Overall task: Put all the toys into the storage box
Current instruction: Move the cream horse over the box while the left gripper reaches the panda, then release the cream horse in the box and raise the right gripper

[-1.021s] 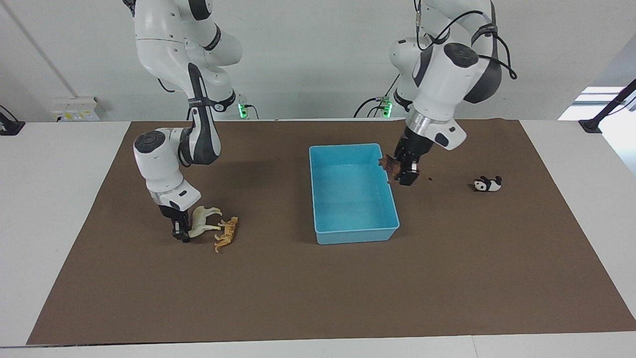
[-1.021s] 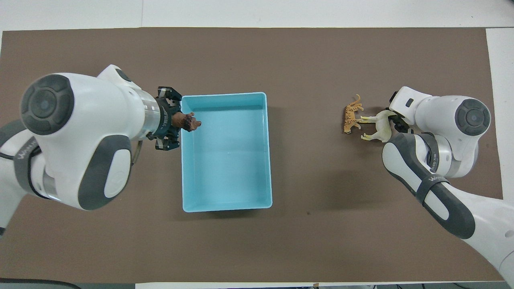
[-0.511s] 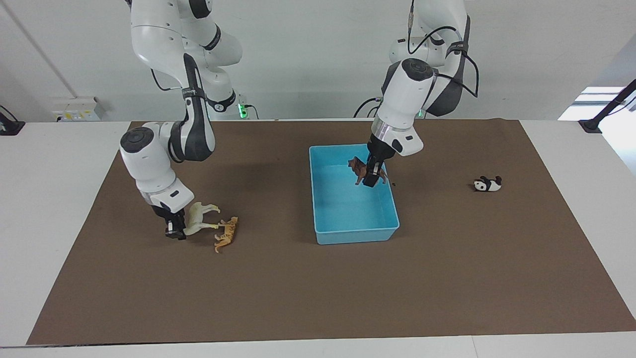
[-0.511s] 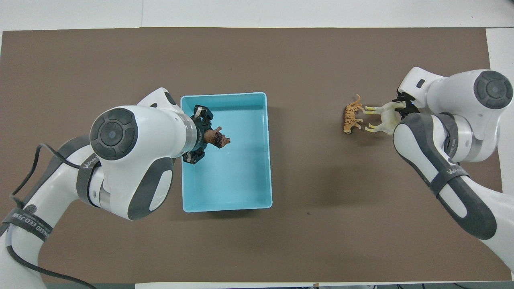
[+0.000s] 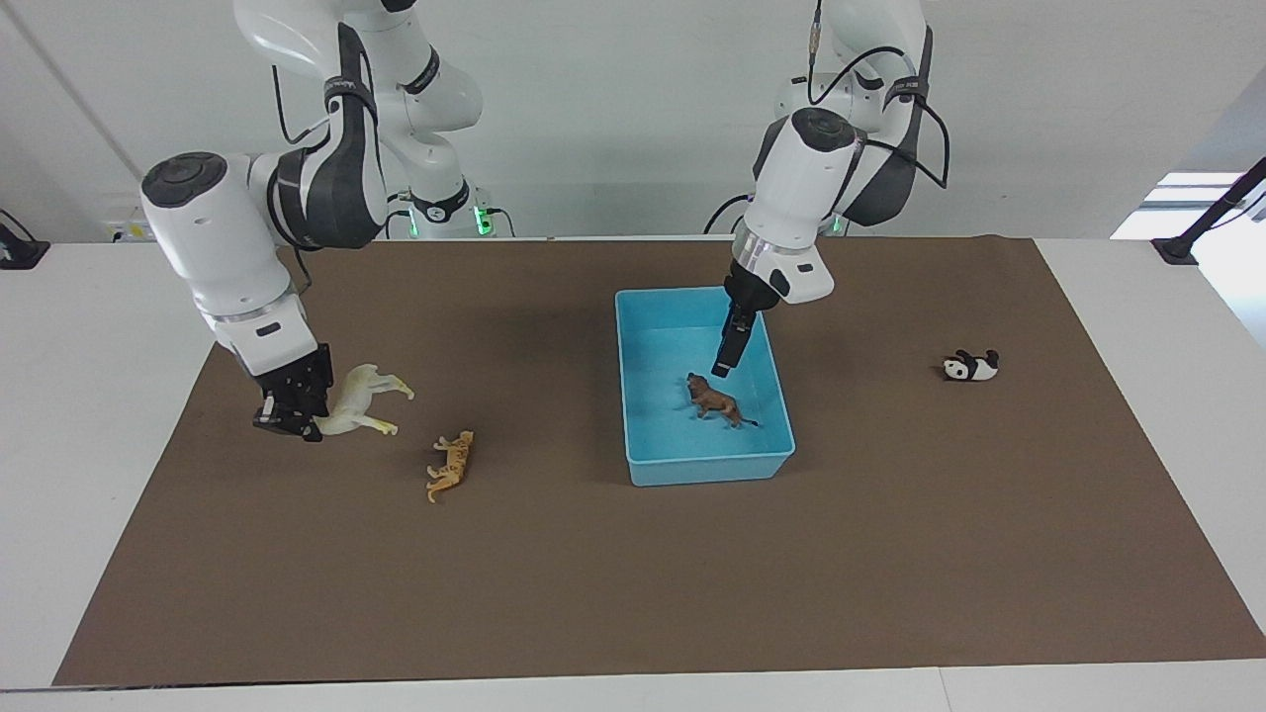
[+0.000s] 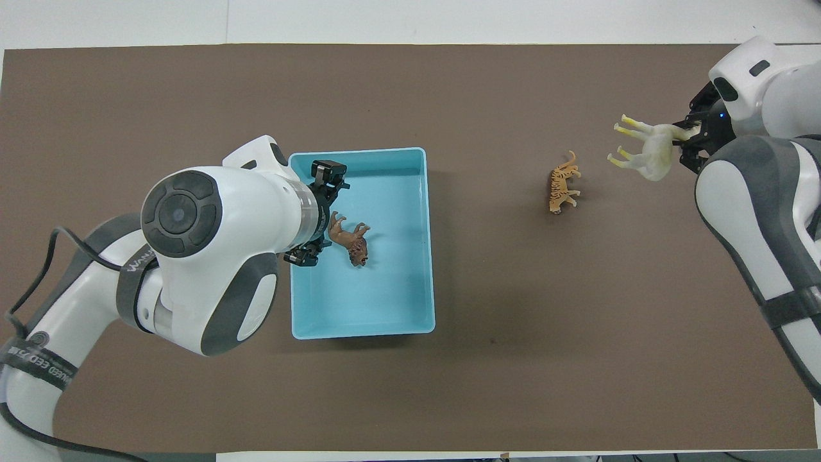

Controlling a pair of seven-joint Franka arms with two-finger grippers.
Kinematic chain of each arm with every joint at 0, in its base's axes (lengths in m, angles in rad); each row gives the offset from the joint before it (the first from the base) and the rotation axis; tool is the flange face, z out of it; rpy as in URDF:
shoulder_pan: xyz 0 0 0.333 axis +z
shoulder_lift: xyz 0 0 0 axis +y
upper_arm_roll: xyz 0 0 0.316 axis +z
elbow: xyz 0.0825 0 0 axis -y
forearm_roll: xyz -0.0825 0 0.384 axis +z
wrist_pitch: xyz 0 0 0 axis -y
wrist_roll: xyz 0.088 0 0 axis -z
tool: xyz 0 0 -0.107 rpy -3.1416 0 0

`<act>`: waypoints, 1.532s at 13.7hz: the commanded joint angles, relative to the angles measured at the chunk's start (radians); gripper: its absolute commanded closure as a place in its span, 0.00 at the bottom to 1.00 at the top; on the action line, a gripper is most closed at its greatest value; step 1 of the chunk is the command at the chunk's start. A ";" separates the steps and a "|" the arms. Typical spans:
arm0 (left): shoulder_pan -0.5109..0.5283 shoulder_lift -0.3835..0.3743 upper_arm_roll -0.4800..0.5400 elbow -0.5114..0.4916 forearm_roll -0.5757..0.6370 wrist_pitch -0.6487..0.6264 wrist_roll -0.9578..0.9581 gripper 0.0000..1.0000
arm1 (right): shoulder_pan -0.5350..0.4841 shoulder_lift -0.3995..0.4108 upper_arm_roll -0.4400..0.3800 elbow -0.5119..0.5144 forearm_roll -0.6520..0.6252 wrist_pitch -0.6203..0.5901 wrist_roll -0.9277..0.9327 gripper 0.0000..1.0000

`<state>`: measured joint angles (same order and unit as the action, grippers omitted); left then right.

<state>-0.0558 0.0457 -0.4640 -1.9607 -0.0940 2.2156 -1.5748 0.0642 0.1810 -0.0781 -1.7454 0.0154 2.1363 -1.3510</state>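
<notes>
The light blue storage box [image 5: 710, 465] [image 6: 392, 296] sits mid-mat. A brown lion [image 5: 714, 400] [image 6: 350, 238] lies on its side on the box floor. Just above the lion hangs my left gripper [image 5: 724, 364] [image 6: 319, 215], open and holding nothing. My right gripper [image 5: 301, 427] [image 6: 689, 136] is shut on the cream horse [image 5: 362, 400] [image 6: 648, 151], which it holds in the air over the mat near the right arm's end. The orange tiger [image 5: 450, 466] [image 6: 562, 190] lies on the mat between horse and box. The panda [image 5: 971, 366] lies toward the left arm's end, hidden in the overhead view.
A brown mat [image 5: 633, 593] [image 6: 449, 83] covers most of the white table [image 5: 89, 396]. Only the toys and the box rest on it.
My left gripper moved over the box, opened and let go of the lion, which dropped onto the box floor. My right gripper lifted the horse off the mat, away from the tiger.
</notes>
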 commanded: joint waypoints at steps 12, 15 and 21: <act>0.505 -0.090 0.024 -0.098 0.031 -0.206 0.557 0.00 | 0.535 0.057 0.012 0.145 0.006 -0.158 1.795 1.00; 0.589 -0.070 0.024 -0.122 0.031 -0.151 0.550 0.00 | 0.621 0.113 0.012 0.150 0.008 -0.063 1.983 1.00; 0.712 -0.055 0.025 -0.242 0.033 0.018 0.573 0.00 | 0.622 0.135 0.014 0.132 0.021 0.007 1.975 0.98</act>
<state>0.6484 0.0041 -0.4302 -2.1640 -0.0698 2.1845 -0.9986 0.6947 0.3135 -0.0683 -1.6215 0.0163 2.1286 0.6274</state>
